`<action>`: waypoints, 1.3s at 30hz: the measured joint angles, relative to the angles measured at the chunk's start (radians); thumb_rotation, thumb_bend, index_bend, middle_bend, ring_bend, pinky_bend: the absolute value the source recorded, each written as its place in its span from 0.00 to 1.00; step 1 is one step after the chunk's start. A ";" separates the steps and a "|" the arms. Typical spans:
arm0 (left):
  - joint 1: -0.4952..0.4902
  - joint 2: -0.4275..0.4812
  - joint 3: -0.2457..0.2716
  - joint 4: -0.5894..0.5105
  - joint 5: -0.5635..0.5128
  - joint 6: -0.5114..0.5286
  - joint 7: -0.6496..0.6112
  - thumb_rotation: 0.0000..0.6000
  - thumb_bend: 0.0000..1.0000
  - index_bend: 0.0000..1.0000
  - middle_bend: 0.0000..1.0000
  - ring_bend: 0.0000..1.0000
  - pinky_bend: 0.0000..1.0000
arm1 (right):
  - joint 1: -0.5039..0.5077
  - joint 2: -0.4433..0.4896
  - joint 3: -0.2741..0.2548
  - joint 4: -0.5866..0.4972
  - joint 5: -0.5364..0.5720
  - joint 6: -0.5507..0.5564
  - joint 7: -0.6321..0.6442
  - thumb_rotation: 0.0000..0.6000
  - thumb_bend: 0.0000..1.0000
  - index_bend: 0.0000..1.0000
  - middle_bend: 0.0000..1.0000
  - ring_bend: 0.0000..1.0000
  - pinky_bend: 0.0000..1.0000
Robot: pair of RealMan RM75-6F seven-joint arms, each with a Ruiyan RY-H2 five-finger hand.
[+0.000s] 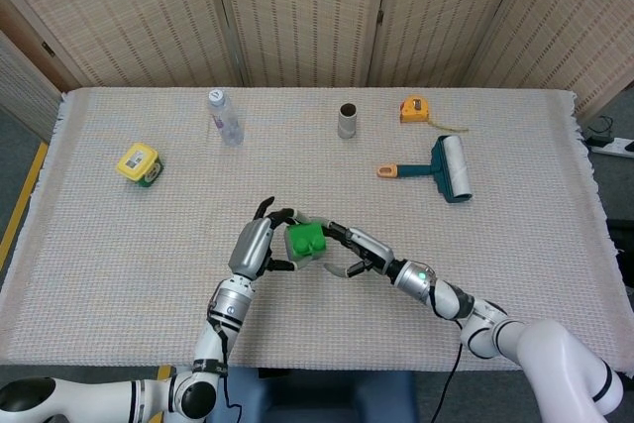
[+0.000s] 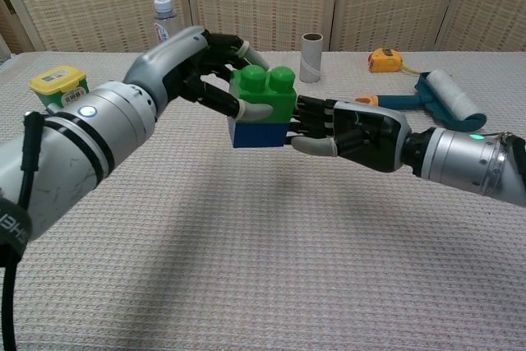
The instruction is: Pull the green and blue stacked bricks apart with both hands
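A green brick (image 2: 265, 96) sits stacked on a blue brick (image 2: 256, 133), and the pair is held in the air above the woven table cover. My left hand (image 2: 201, 71) grips the green brick from the left, with its thumb across the front face. From the right, my right hand (image 2: 349, 127) meets the stack, its fingers mostly against the green brick's right end and its thumb low in front. In the head view only the green brick (image 1: 305, 241) shows, between the left hand (image 1: 255, 247) and the right hand (image 1: 355, 250); the blue one is hidden beneath it.
Along the far side stand a clear bottle (image 1: 225, 116), a cardboard tube (image 1: 347, 120) and a yellow tape measure (image 1: 414, 108). A teal lint roller (image 1: 446, 167) lies at the right, and a yellow-lidded tub (image 1: 137, 162) sits at the left.
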 measured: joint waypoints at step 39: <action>0.006 0.013 0.011 -0.026 0.002 0.015 -0.014 1.00 0.48 0.75 0.88 0.38 0.00 | 0.010 -0.041 0.045 -0.010 0.072 -0.051 -0.056 1.00 0.46 0.77 0.44 0.30 0.00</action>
